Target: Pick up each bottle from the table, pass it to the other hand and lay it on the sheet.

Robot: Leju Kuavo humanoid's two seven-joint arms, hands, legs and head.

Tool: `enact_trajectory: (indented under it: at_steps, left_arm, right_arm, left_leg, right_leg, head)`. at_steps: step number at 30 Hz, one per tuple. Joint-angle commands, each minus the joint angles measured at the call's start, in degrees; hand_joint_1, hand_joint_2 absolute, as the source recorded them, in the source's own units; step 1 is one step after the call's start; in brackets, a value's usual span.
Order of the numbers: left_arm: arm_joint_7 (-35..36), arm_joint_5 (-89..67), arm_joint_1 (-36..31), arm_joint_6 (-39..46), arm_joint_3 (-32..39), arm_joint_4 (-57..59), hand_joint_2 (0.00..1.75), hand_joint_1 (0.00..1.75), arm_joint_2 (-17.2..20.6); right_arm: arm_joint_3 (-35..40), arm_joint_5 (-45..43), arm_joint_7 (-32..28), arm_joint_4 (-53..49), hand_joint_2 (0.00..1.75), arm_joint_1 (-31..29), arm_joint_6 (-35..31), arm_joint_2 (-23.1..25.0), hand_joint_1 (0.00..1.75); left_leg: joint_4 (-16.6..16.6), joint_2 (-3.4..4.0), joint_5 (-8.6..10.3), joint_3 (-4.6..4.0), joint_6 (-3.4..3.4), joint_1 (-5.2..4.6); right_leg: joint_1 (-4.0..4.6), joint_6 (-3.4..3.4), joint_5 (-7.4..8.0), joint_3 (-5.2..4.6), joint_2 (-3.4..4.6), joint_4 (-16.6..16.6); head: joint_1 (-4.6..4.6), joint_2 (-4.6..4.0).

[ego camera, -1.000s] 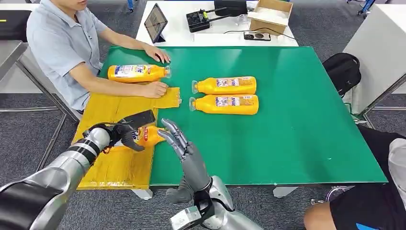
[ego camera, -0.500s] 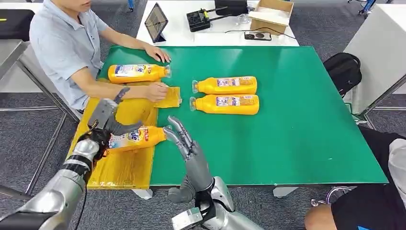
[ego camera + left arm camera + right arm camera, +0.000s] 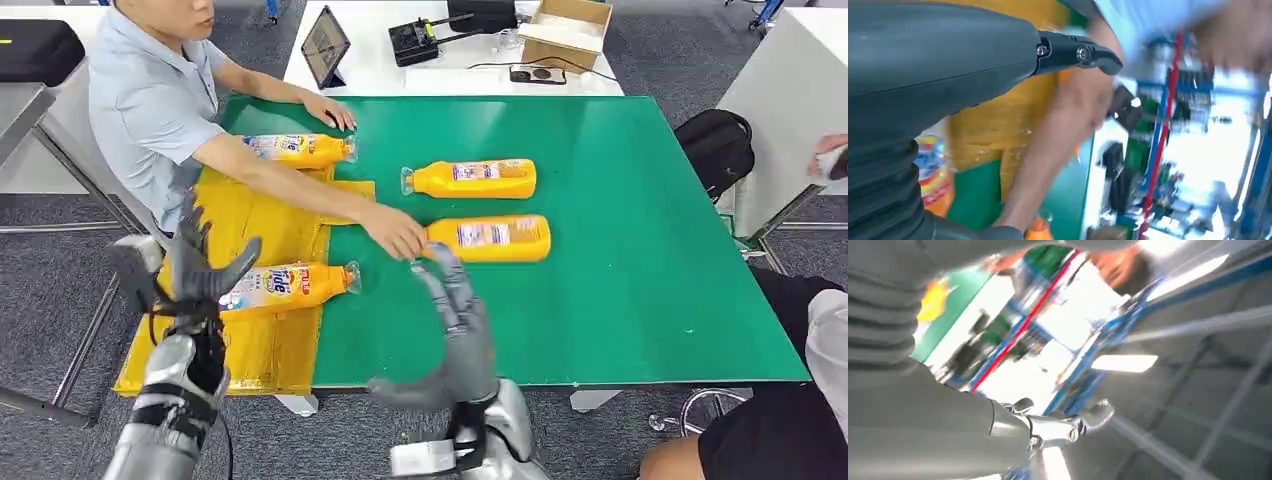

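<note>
An orange bottle (image 3: 285, 287) lies on its side on the yellow sheet (image 3: 250, 345), cap toward the green table (image 3: 620, 280). My left hand (image 3: 200, 265) stands just off its base end, fingers spread upward and holding nothing. Raised over the table's near edge, my right hand (image 3: 455, 305) is empty too, fingers apart. Two more orange bottles lie on the table: a far bottle (image 3: 470, 178) and a nearer bottle (image 3: 492, 238), which a person's hand (image 3: 395, 232) touches at the cap end. A fourth bottle (image 3: 300, 150) lies at the sheet's far end, partly behind that person's arm.
The seated person (image 3: 150, 100) leans in from the left, one arm stretched across the sheet. A white desk behind holds a tablet (image 3: 325, 45), a black device and a cardboard box (image 3: 565, 30). A black bag (image 3: 715, 145) sits right of the table; another person is at the lower right.
My left hand rose away from the bottle on the sheet and drew back left. My right hand swung right. The person reached over and shifted the nearer table bottle toward me.
</note>
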Motion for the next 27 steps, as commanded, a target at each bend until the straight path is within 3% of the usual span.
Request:
enact_trajectory:
  at_steps: [1, 2, 3, 4, 9, 17, 27]
  left_arm:
    - [-0.73, 4.35, 12.58, 0.35, 1.37, -12.47, 1.75, 0.00, -2.48]
    - [-0.67, 2.64, 15.63, -0.27, -0.16, -15.20, 1.75, 0.00, -1.59]
    - [-0.69, 0.75, 17.29, 0.21, -1.17, -16.51, 1.75, 0.00, -1.62]
    - [-0.99, -9.05, 18.46, 5.92, -3.84, -17.19, 1.75, 0.00, -1.19]
    - [-2.25, -21.72, 18.77, 14.22, -8.33, -18.78, 1.75, 0.00, -0.77]
    - [0.75, -28.62, 17.87, 17.31, -11.82, -18.70, 1.75, 0.00, -1.58]
    - [1.37, -29.06, 13.84, 17.38, -14.56, -14.80, 1.75, 0.00, -1.31]
  right_arm:
    - [-19.33, -0.15, -1.86, 7.40, 1.75, 2.79, -0.05, -3.80, 0.00]
    - [-19.38, 3.66, 2.07, 15.41, 1.75, 0.36, 0.27, -6.58, 0.00]
    - [-20.48, 3.89, 1.97, 17.86, 1.75, -0.76, 0.47, -7.62, 0.00]
    - [-22.75, 5.66, 2.03, 21.44, 1.75, -2.25, 0.14, -8.47, 0.00]
    - [-22.73, 12.05, 5.99, 30.28, 1.75, -7.72, 3.50, -10.92, 0.00]
    - [-20.57, 15.88, 13.84, 39.72, 1.75, -15.14, 10.76, -8.96, 0.00]
    - [-16.95, 19.42, 17.01, 52.00, 1.75, -25.10, 11.16, -6.92, 0.00]
  left_leg:
    - [-0.07, -0.08, 0.01, 0.11, 0.11, 0.01]
    - [-0.08, 0.00, 0.01, 0.12, 0.09, -0.01]
    - [-0.07, -0.02, 0.01, 0.11, 0.09, 0.00]
    - [-0.26, 0.27, 0.00, 0.39, 0.13, 0.05]
    - [-0.06, -0.01, 0.03, 0.10, 0.11, 0.01]
    - [-0.08, 0.11, 0.04, 0.09, 0.08, 0.02]
    - [-0.03, 0.12, 0.12, 0.02, 0.12, 0.01]
  right_leg:
    - [0.05, -0.14, 0.01, 0.19, -0.16, -0.13]
    - [0.02, -0.10, 0.02, 0.13, -0.05, -0.13]
    - [0.03, -0.11, 0.02, 0.14, -0.07, -0.12]
    - [0.09, -0.13, 0.15, 0.37, 0.19, -0.40]
    - [0.04, -0.07, 0.06, 0.14, -0.07, -0.15]
    - [0.06, -0.15, 0.14, 0.08, 0.04, -0.12]
    - [0.06, -0.24, 0.22, 0.01, 0.02, -0.05]
  head:
    - [0.02, 0.00]
    - [0.02, 0.00]
    - [0.02, 0.00]
    - [0.00, 0.00]
    - [0.00, 0.00]
    - [-0.04, 0.00]
    - [-0.02, 0.00]
